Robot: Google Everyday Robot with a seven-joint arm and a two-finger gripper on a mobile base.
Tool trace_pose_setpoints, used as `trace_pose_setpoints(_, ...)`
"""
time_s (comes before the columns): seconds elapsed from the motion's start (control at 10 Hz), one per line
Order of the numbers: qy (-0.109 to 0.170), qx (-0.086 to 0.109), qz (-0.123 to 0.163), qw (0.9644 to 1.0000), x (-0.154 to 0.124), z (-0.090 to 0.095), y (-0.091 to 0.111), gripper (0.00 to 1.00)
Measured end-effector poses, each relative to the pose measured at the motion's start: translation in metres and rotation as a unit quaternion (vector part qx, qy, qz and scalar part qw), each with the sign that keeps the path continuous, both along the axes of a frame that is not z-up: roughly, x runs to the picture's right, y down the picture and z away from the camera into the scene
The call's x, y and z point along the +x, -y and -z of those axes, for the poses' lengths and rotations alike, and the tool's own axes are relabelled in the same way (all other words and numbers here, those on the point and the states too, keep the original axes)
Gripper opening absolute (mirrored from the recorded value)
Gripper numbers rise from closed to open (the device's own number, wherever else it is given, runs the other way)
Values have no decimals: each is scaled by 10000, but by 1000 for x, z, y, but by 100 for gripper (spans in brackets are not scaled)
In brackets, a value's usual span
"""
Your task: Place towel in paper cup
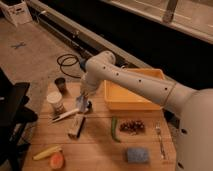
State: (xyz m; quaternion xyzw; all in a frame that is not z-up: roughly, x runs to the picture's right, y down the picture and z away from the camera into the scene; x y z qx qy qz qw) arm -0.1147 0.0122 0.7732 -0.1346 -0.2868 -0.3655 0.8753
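The white paper cup [56, 102] stands upright at the left side of the wooden table [100, 150]. My gripper [82, 105] hangs well above the table just to the right of the cup, at the end of the white arm [125, 80]. A small pale and bluish shape shows at the gripper, and I cannot tell what it is. I do not make out a towel for certain anywhere. A long pale utensil [65, 115] lies on the table just below the gripper and the cup.
A small dark cup [60, 84] stands behind the paper cup. A yellow tray [135, 92] sits at the back right. A brown box [76, 125], a green pod [114, 129], a dark cluster [131, 126], a fork [160, 140], a blue sponge [136, 155] and yellow and orange food [50, 156] lie nearer the front.
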Motion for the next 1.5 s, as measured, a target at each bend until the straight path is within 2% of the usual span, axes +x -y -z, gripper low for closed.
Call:
trace_pose_setpoints(0.1, 153, 107, 0, 9998, -16, -7, 9, 14)
trace_pose_setpoints(0.4, 603, 243, 110, 9978, -74, -18, 21, 14)
trace_pose_setpoints(0.6, 953, 333, 298, 9944, -119, -25, 30, 14)
trace_pose_setpoints(0.7, 1074, 369, 350, 9929, -130, -25, 35, 14)
trace_pose_setpoints(0.9, 1417, 404, 530, 9877, -157, -26, 44, 14)
trace_pose_setpoints(1.0, 1526, 391, 587, 9858, -169, -26, 46, 14)
trace_pose_setpoints(1.2, 1827, 213, 691, 9805, -198, -32, 45, 14)
trace_pose_setpoints(1.5, 1982, -106, 745, 9773, -200, -50, 31, 14)
